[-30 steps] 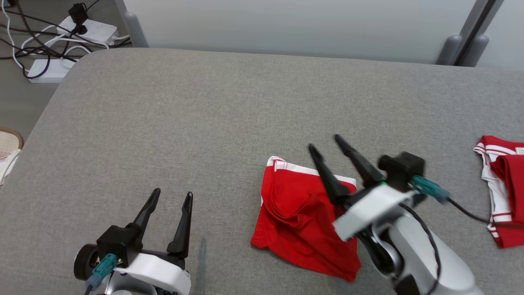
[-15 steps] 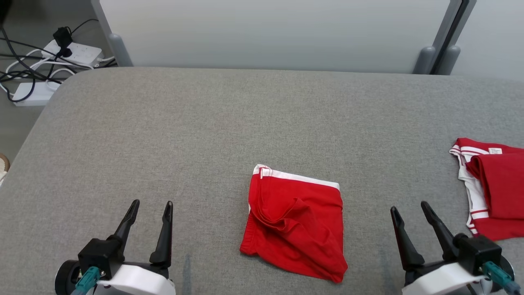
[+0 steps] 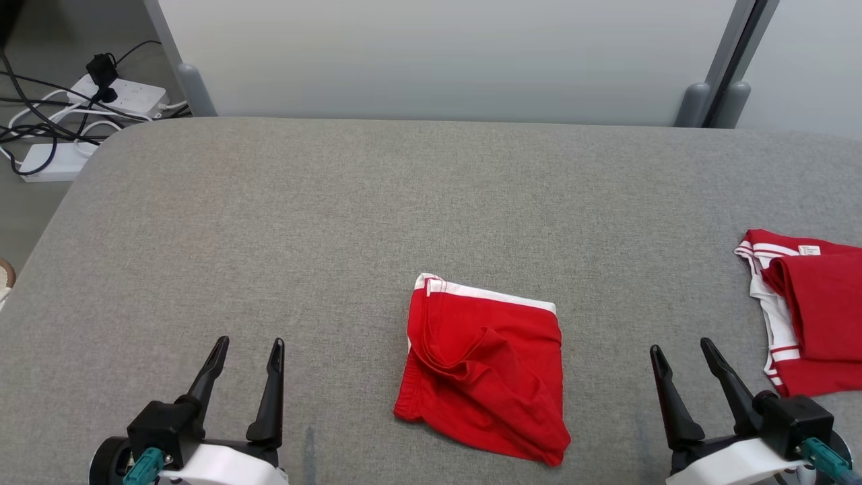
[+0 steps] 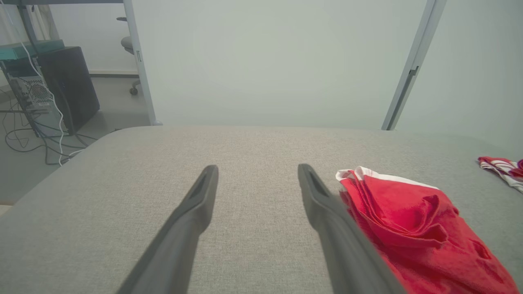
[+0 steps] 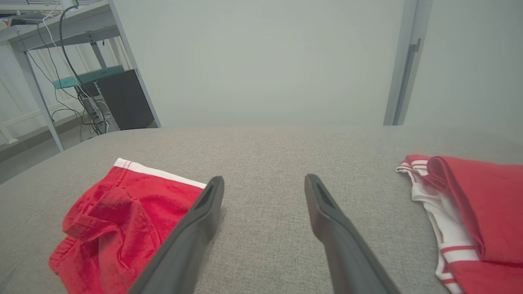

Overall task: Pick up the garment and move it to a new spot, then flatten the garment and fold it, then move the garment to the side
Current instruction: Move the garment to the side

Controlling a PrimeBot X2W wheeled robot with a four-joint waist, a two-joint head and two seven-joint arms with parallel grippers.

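A red garment (image 3: 485, 364) with a white waistband lies folded and a little rumpled on the grey padded table (image 3: 337, 202), near its front middle. My left gripper (image 3: 250, 341) rests open at the lower left, well clear of the cloth. My right gripper (image 3: 680, 345) rests open at the lower right, also apart from it. In the left wrist view the garment (image 4: 416, 220) lies just right of the open left gripper (image 4: 257, 167). In the right wrist view the garment (image 5: 118, 216) lies left of the open right gripper (image 5: 264, 177). Neither gripper holds anything.
A second red and white garment (image 3: 808, 310) lies at the table's right edge, also seen as a folded pile (image 5: 461, 204) right of my right fingers. Power strips and cables (image 3: 121, 91) sit on the floor beyond the far left corner. A pale partition stands behind the table.
My right gripper has drawn back from above the garment to the lower right, empty. The head camera has shifted. The garment stays where it lay.
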